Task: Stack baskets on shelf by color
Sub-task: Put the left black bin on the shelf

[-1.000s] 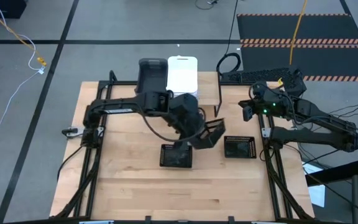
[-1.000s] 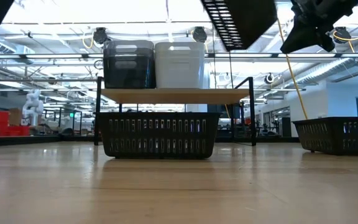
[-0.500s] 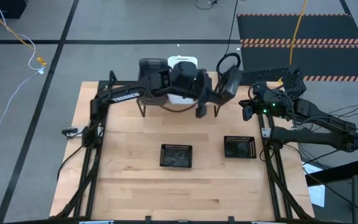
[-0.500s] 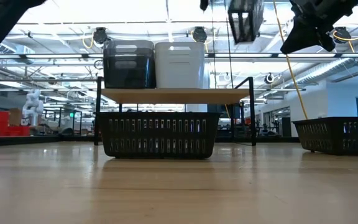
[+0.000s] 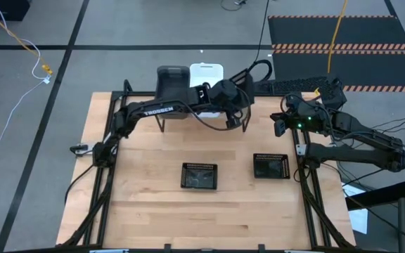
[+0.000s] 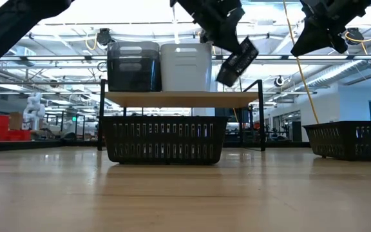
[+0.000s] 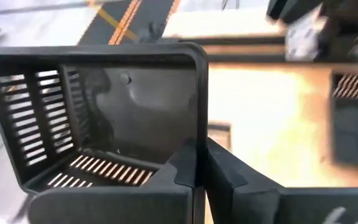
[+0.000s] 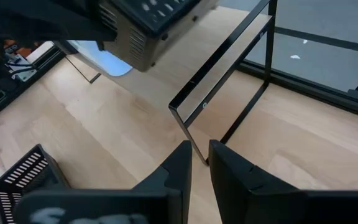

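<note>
My left gripper (image 5: 232, 105) (image 6: 226, 33) hangs over the right end of the shelf (image 6: 179, 98), shut on a black mesh tray (image 6: 237, 61) (image 7: 98, 118) that tilts above the plank. A dark grey basket (image 5: 172, 81) and a white basket (image 5: 206, 74) stand side by side on the shelf's left and middle. Two more black mesh trays rest flat on the table, one in the middle (image 5: 200, 176) and one toward the right (image 5: 271, 166). My right gripper (image 8: 199, 163) waits at the table's right edge, slightly open and holding nothing. My left gripper pinches one side wall of the black mesh tray at its rim (image 7: 197, 134), with one finger (image 7: 180, 167) inside the tray and the other outside. It comes from above. The tray is lifted clear and hangs tilted below the fingers, over the shelf's right end.
The shelf's black metal leg frame (image 8: 229, 81) stands close in front of my right gripper. The plank's right third (image 6: 237, 98) is bare. Open tabletop lies near the front edge (image 5: 202, 218). A cable (image 5: 259, 70) loops behind the shelf.
My left gripper carried the mesh tray up from above the table's middle toward the far edge and over the shelf's right end, then came down toward the plank. The tray turned about on the way and now hangs tilted. My right arm kept still.
</note>
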`<state>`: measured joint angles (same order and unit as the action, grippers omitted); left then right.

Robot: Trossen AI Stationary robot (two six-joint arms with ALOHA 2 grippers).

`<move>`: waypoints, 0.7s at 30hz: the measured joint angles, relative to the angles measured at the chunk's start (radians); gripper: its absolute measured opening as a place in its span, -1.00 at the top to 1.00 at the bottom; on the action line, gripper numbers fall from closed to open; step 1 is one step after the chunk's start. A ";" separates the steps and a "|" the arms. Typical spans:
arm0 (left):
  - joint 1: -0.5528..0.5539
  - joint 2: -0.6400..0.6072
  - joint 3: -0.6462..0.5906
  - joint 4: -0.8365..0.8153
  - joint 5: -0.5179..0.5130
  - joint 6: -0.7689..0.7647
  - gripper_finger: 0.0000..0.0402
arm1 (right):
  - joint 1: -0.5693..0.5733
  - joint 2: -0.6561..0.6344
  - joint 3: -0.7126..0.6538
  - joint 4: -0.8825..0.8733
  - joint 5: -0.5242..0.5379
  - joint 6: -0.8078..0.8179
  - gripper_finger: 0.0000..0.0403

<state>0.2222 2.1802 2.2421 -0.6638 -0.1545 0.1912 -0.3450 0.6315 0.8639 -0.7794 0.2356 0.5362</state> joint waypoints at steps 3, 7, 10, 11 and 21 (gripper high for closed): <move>-0.001 -0.001 0.000 -0.018 -0.034 0.024 0.91 | 0.000 0.001 0.000 -0.002 0.000 -0.007 0.76; 0.001 -0.003 0.000 -0.038 -0.034 0.037 0.90 | 0.000 0.002 0.000 -0.006 0.002 -0.026 0.76; 0.000 -0.003 0.000 -0.049 -0.034 0.051 0.90 | 0.000 0.002 0.000 -0.006 0.002 -0.027 0.76; 0.000 -0.003 0.000 -0.053 -0.034 0.051 0.90 | 0.000 0.002 0.000 -0.006 0.002 -0.028 0.76; -0.001 -0.003 0.000 -0.064 -0.040 0.005 0.29 | 0.000 0.047 0.000 0.000 0.002 -0.027 0.77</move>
<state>0.2214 2.1776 2.2425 -0.7277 -0.1950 0.1963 -0.3454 0.6787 0.8635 -0.7797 0.2375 0.5090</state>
